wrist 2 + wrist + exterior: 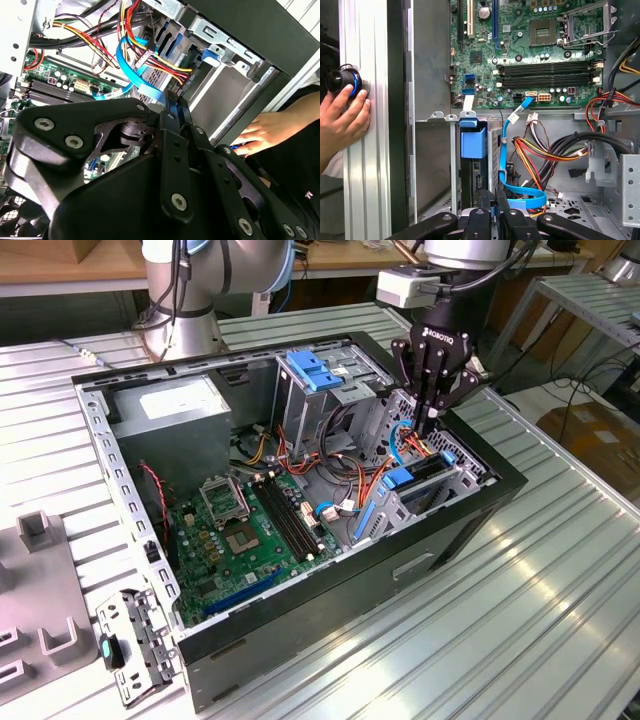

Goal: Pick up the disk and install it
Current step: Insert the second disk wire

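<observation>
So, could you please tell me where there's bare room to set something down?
The ribbed table is bare on the exterior view's right of the computer case. Inside, around the end effector, cables and the drive cage crowd everything.

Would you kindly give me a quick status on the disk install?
Gripper shut, over drive cage. Disk in its slot. Blue cable close beside gripper.

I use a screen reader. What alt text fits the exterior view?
The gripper reaches down into the drive cage of an open computer case on a ribbed metal table, with the motherboard exposed beside it.
</observation>
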Motion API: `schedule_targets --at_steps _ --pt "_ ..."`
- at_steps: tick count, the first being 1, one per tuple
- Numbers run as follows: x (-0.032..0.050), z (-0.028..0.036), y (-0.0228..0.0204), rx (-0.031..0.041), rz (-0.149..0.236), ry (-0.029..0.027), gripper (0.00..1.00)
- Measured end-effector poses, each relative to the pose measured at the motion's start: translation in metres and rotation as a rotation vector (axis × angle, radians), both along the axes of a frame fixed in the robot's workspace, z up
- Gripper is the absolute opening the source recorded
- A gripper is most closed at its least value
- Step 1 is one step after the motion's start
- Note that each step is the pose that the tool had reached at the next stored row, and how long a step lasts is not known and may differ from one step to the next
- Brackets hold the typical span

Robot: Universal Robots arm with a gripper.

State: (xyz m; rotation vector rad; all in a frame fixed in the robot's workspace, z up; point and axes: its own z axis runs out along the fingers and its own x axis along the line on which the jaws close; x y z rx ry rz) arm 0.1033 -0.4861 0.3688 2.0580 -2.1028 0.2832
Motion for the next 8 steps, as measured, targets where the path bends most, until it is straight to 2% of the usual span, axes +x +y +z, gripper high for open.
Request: schedule_targets --at_steps 8 --pt "0.0000 0.0000 -0.0002 0.0000 0.000 0.0000 0.16"
